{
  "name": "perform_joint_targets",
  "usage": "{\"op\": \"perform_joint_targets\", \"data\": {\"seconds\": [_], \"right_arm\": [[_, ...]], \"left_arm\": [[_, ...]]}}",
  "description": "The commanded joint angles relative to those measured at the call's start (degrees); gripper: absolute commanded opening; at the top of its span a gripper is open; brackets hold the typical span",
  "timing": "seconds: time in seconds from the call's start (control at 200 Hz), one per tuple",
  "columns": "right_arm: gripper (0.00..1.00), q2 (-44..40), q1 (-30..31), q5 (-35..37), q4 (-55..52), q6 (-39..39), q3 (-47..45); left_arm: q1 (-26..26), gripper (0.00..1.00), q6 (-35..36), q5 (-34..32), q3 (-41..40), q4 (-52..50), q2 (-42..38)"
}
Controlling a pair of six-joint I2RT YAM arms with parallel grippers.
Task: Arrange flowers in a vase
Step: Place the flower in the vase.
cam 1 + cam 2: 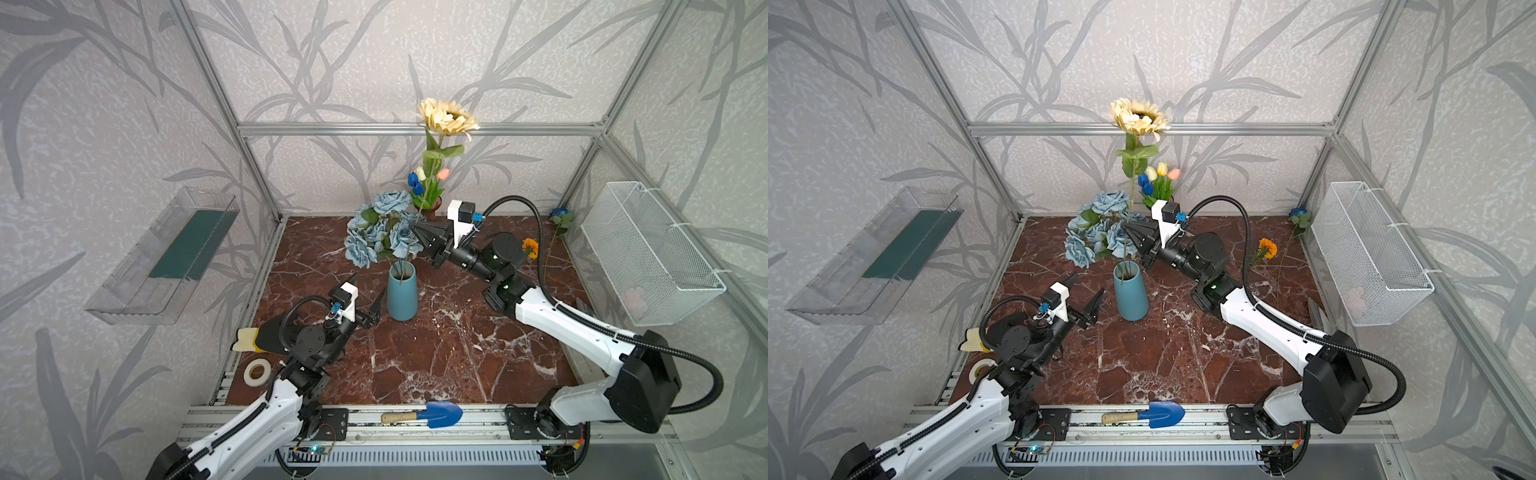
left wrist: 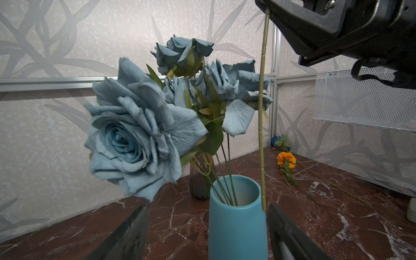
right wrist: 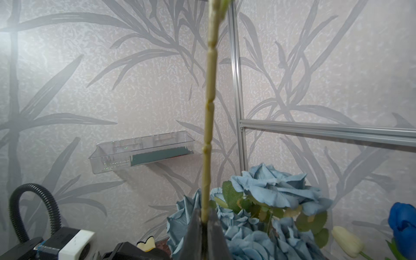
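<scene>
Above vase point(image 1: 402, 299), right tool point(image 1: 416, 227) tight on sunflower stem point(image 2: 260, 112), end unclear; left tool point(image 1: 369, 284) agape.

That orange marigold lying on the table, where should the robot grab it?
Likely the stem just below the marigold head, coming straight down from above. It lies flat on the table with bare marble either side, and the thin stem suits closing jaws better than the wide bloom.
</scene>
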Motion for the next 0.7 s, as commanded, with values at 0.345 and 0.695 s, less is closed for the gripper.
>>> {"op": "perform_joint_targets", "data": {"seconds": [0.345,0.695], "right_arm": [[0.00,1.32,0.22,6.61,4.02,-11.23,-0.94],[0.00,3.18,0.72,0.29,4.10,-11.51,-6.10]], "left_arm": [[-0.11,0.83,0.81,0.09,0.29,2.61,1.03],[-0.07,0.83,0.37,-0.12,-0.09,2.05,1.07]]}}
